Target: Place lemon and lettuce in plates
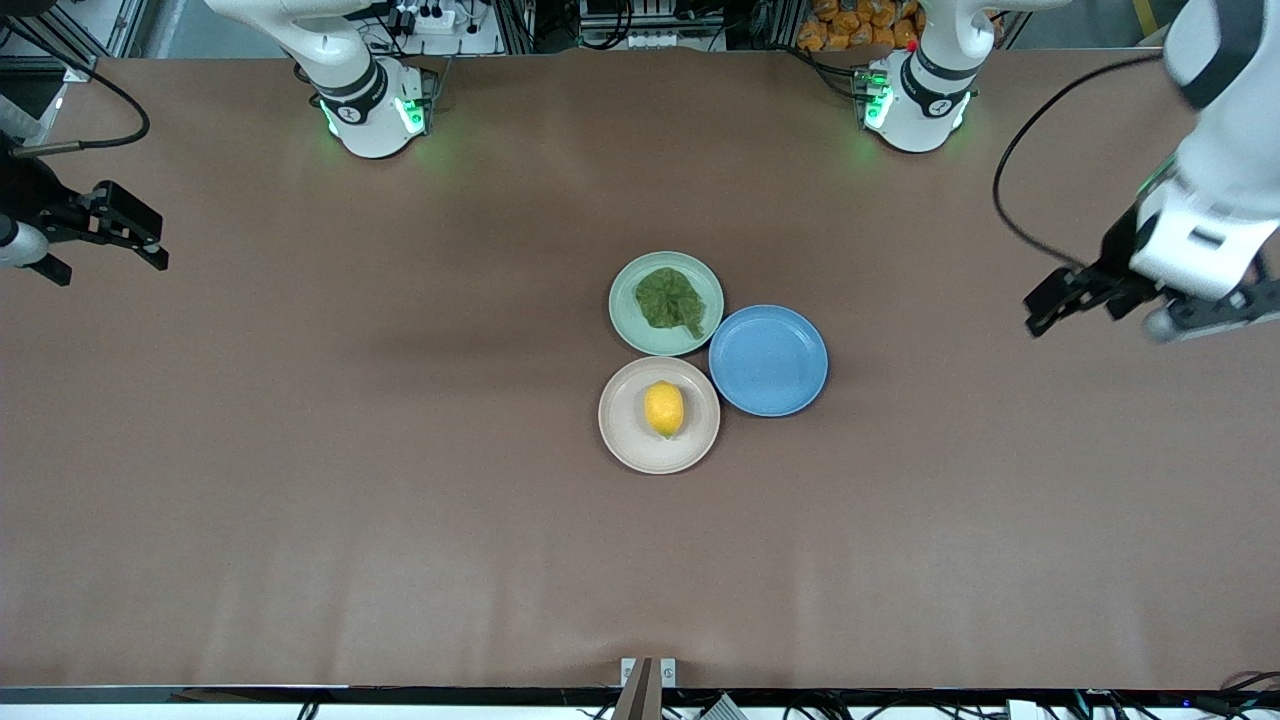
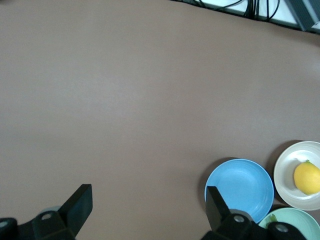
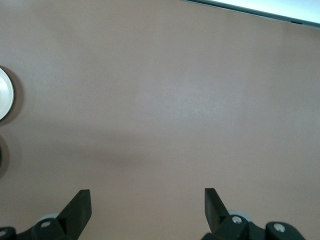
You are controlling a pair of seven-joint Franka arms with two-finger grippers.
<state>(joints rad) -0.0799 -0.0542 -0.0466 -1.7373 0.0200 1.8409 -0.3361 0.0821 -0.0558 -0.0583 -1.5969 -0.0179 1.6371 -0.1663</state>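
Observation:
The lemon (image 1: pixel 664 408) lies in the cream plate (image 1: pixel 622 432), which is the plate nearest the front camera. The lettuce (image 1: pixel 670 298) lies flat in the mint green plate (image 1: pixel 624 322), just farther from the camera. My left gripper (image 1: pixel 1060 300) is open and empty, up over bare table toward the left arm's end. Its wrist view shows its own gripper (image 2: pixel 148 192), the lemon (image 2: pixel 307 177) in the cream plate (image 2: pixel 286 170), and part of the mint plate (image 2: pixel 296 224). My right gripper (image 1: pixel 110 262) is open and empty, over the right arm's end of the table, seen also in the right wrist view (image 3: pixel 147 195).
An empty blue plate (image 1: pixel 768 360) touches both other plates on the side toward the left arm's end; it also shows in the left wrist view (image 2: pixel 240 185). The cream plate's edge (image 3: pixel 4 95) shows in the right wrist view. Brown table (image 1: pixel 400 480) lies all around.

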